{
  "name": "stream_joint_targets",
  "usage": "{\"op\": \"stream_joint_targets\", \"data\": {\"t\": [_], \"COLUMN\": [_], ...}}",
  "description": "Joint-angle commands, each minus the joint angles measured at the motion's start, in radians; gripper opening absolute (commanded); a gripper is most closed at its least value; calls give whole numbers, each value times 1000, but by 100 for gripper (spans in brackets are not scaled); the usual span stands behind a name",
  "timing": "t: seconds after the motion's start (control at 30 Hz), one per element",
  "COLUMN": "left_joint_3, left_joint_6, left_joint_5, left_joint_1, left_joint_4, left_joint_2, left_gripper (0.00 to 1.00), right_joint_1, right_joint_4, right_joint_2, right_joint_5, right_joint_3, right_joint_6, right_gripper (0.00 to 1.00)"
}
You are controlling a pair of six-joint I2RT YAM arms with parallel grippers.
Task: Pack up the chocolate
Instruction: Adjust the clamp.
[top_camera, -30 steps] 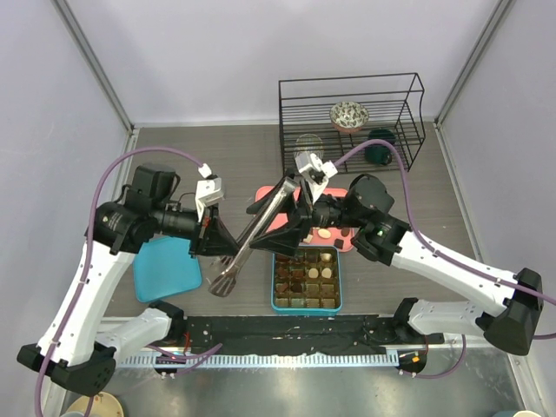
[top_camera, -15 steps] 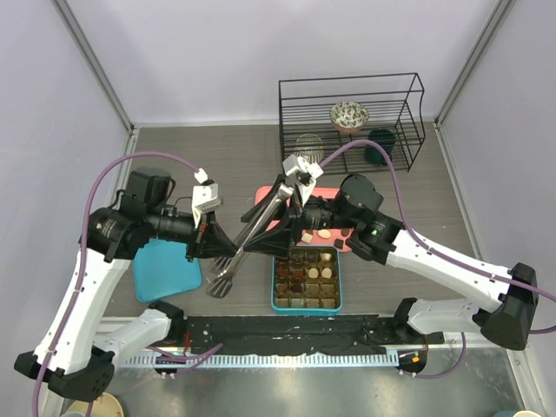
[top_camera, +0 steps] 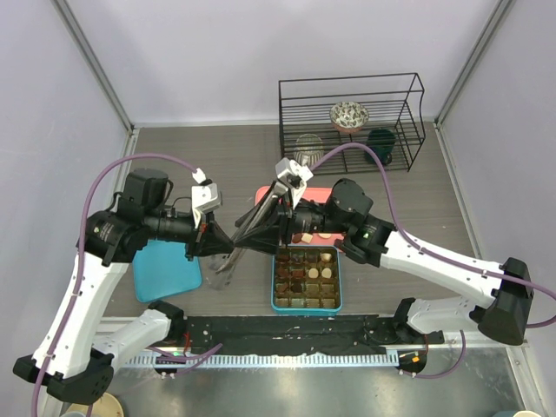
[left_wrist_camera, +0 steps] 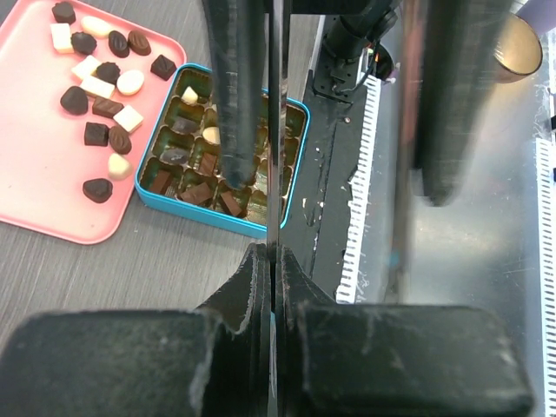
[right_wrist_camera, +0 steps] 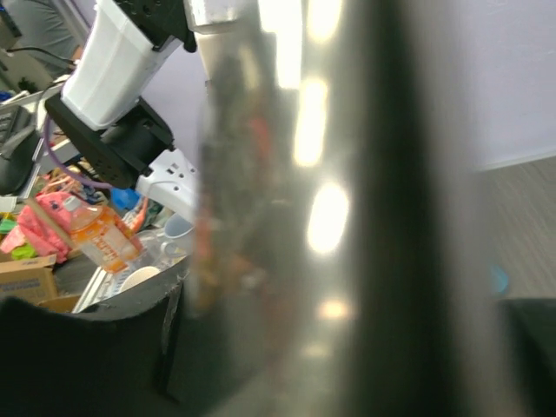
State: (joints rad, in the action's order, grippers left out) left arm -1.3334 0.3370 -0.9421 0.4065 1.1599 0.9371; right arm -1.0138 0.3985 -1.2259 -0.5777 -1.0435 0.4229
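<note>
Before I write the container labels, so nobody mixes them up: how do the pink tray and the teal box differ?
The pink tray is flat and undivided; the teal box is split into a grid of brown cells. On the pink tray the chocolates lie loose; in the teal box they sit in separate cells. Both hold chocolates on the table.

Tongs [top_camera: 254, 220] aslant beside pink tray [left_wrist_camera: 35, 187]
</note>
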Motion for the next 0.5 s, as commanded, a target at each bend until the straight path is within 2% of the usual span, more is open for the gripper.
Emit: {"op": "stream_joint_targets", "data": {"t": [0.0,0.07,0.23,0.3,0.33,0.4,0.43,0.47], "left_joint_3": [7,4,-24,-49,-94,-145,-188,-205], "left_joint_6": [-7,-4,5,43,60,25,14,8], "left_joint_5": [-11,-20,-21,-15,-6,95,142,184], "left_joint_1": [5,3,5,5,5,5,3,5], "left_joint_4": [-20,-9,7,52,70,61,58,58], "left_joint_2": [-17,-17,-14,-11,-4,-1,-1,-1], "left_gripper": [0,0,1,15,41,56,68,72], "right_joint_1": [-8,-11,-19,-29,-34,-46,-49,-49], "right_joint_4": [74,77,16,-21,-70,-121,-169,-194], "right_joint_2": [15,25,45,49,51,58,59,66], "right_joint_5": [102,121,147,159,176,193,212,223], "right_joint_3": [11,20,2,-16,-39,-62,-82,-92], "right_joint_6": [-12,-29,-67,-94,-107,-154,-171,-188], "right_gripper": [52,45,41,38,37,35,34,34]}}
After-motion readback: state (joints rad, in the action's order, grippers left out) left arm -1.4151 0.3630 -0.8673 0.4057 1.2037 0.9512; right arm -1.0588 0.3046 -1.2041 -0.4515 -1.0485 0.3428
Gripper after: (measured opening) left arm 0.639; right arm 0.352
